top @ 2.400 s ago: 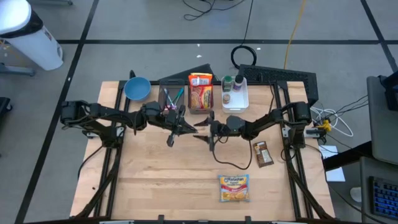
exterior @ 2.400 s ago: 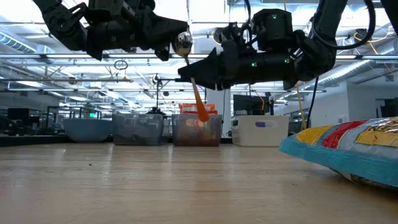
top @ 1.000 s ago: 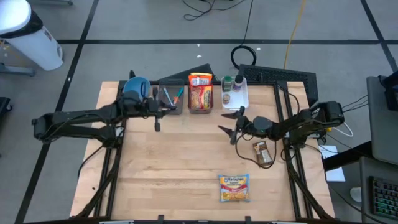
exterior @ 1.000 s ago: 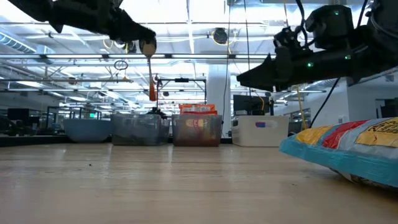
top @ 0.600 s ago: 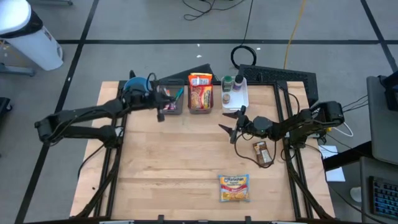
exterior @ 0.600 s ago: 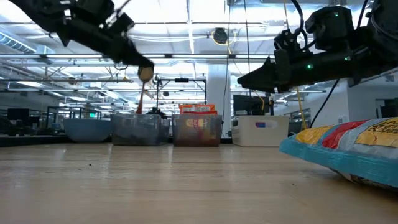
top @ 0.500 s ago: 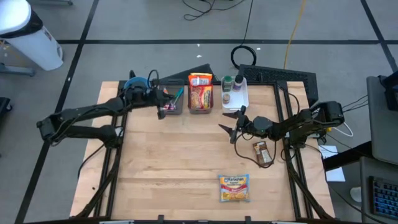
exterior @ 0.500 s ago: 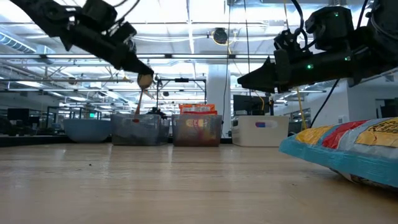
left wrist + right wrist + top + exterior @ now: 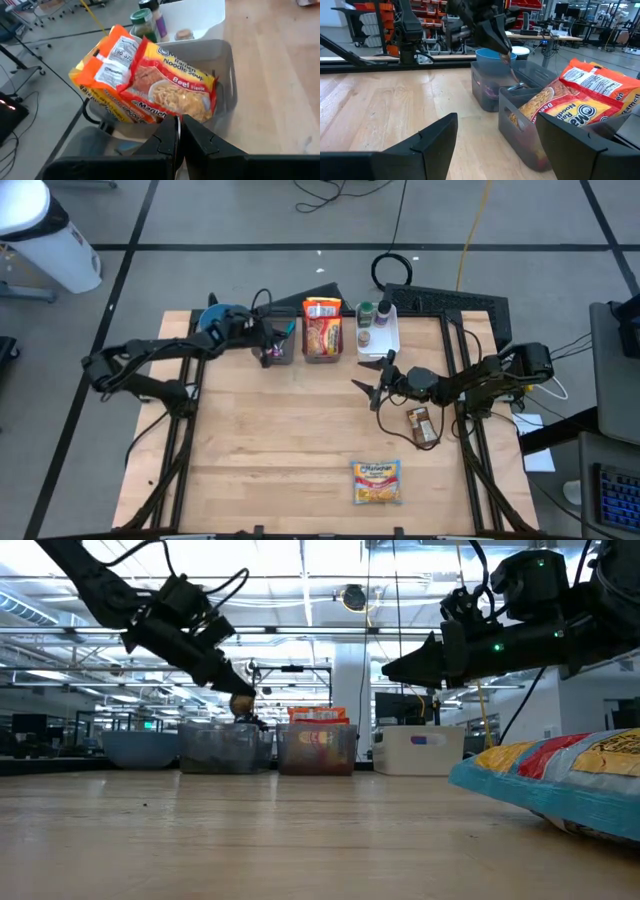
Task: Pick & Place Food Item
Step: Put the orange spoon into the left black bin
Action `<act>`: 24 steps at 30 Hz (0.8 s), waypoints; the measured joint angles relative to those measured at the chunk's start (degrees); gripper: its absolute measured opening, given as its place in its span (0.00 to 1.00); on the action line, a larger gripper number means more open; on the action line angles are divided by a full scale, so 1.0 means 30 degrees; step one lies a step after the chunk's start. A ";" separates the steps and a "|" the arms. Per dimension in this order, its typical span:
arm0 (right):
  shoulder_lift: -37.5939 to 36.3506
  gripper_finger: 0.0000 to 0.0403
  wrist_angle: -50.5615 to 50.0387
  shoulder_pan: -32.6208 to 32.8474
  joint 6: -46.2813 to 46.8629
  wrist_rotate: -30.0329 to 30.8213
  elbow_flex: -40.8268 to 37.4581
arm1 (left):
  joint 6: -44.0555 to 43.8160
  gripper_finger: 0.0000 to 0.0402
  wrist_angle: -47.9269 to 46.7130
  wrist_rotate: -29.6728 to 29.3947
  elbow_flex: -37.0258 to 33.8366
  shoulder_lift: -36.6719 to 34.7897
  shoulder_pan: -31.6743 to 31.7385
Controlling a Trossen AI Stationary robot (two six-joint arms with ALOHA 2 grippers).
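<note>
Spotting one ramen packet (image 9: 376, 481) flat on the wood, label up, well apart from the right gripper (image 9: 372, 383), out past its fingertips toward the table's front edge. Finding a brown snack bar (image 9: 422, 426) flat too, near that gripper, just beside its arm. Seeing two more orange beef-noodle packs (image 9: 150, 85) standing tilted in a grey bin (image 9: 225, 75), just ahead of the left gripper (image 9: 179, 124).
</note>
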 joint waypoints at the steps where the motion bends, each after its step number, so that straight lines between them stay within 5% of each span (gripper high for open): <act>1: 0.0000 0.65 0.0000 -0.0002 -0.0026 0.0000 0.0000 | 0.0146 0.04 0.0034 0.0001 0.0005 0.0169 0.0028; 24: 0.0000 0.65 -0.0219 -0.0503 0.0017 -0.0022 0.0007 | 0.0211 0.08 0.0222 0.0503 0.0027 0.2564 -0.0281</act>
